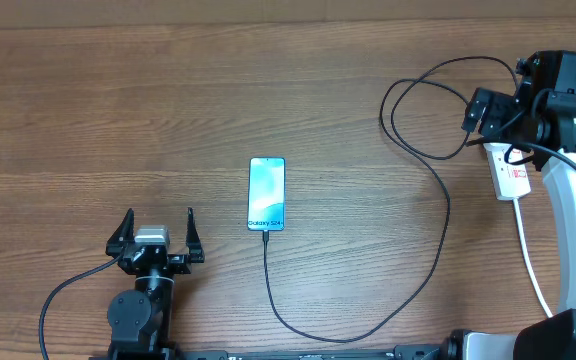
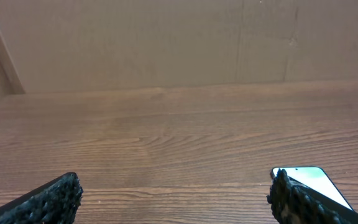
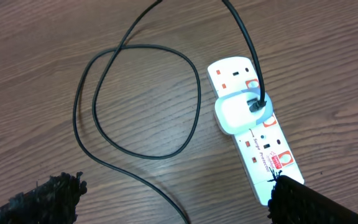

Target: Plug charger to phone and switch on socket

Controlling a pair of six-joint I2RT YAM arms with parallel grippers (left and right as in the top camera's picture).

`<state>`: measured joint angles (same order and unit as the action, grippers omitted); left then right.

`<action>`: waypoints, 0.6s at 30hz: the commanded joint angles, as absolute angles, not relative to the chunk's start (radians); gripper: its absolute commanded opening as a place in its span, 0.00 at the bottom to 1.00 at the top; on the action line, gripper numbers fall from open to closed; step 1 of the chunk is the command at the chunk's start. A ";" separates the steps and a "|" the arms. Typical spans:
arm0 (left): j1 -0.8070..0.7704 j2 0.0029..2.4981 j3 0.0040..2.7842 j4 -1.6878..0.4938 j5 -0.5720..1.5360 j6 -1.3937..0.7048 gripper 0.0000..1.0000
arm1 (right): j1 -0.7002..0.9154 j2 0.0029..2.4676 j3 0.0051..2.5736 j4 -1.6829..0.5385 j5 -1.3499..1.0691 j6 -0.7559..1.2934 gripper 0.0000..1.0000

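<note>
The phone lies flat mid-table with its light blue screen up, and its corner shows in the left wrist view. The black charger cable is plugged into the phone's near end, then runs right and up in loops. Its other end sits in a white adapter plugged into the white socket strip, which also shows in the overhead view. My right gripper hovers open above the strip's far end, holding nothing. My left gripper is open and empty, left of the phone.
The strip's thick white cord runs toward the front right by the right arm's white base. A wall or board stands at the table's far edge.
</note>
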<state>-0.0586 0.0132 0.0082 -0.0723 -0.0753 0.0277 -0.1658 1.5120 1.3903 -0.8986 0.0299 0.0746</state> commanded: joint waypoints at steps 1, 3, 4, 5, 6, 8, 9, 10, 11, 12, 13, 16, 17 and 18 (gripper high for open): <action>-0.060 0.004 0.004 -0.071 -0.073 0.015 1.00 | -0.163 1.503 1.388 -0.892 0.033 0.077 1.00; -0.060 0.004 0.004 -0.071 -0.074 0.015 1.00 | -0.163 1.503 1.377 -0.892 0.032 0.077 1.00; -0.060 0.004 0.004 -0.071 -0.074 0.015 1.00 | -0.163 1.503 1.367 -0.891 0.033 0.077 1.00; -0.060 0.004 0.005 -0.071 -0.073 0.015 1.00 | -0.163 1.503 1.355 -0.890 0.033 0.077 1.00; -0.060 0.004 0.004 -0.071 -0.073 0.015 1.00 | -0.163 1.503 1.336 -0.889 0.033 0.077 1.00; -0.060 0.004 0.005 -0.071 -0.073 0.015 1.00 | -0.163 1.503 1.297 -0.884 0.032 0.077 1.00; -0.060 0.004 0.005 -0.071 -0.073 0.015 1.00 | -0.163 1.503 1.269 -0.882 0.033 0.077 1.00; -0.060 0.004 0.004 -0.071 -0.074 0.015 1.00 | -0.163 1.503 1.245 -0.883 0.032 0.077 1.00; -0.060 0.004 0.004 -0.071 -0.073 0.015 1.00 | -0.163 1.503 1.220 -0.883 0.033 0.077 1.00; -0.060 0.004 0.005 -0.071 -0.073 0.015 1.00 | -0.163 1.503 1.190 -0.883 0.032 0.077 1.00; -0.060 0.004 0.004 -0.071 -0.073 0.015 0.99 | -0.163 1.503 1.164 -0.883 0.033 0.077 1.00; -0.060 0.004 0.004 -0.071 -0.074 0.015 1.00 | -0.163 1.503 1.084 -0.884 0.033 0.077 1.00; -0.060 0.004 0.004 -0.071 -0.073 0.015 1.00 | -0.163 1.503 1.058 -0.884 0.033 0.077 1.00; -0.060 0.004 0.004 -0.071 -0.073 0.015 1.00 | -0.163 1.503 1.038 -0.884 0.032 0.077 1.00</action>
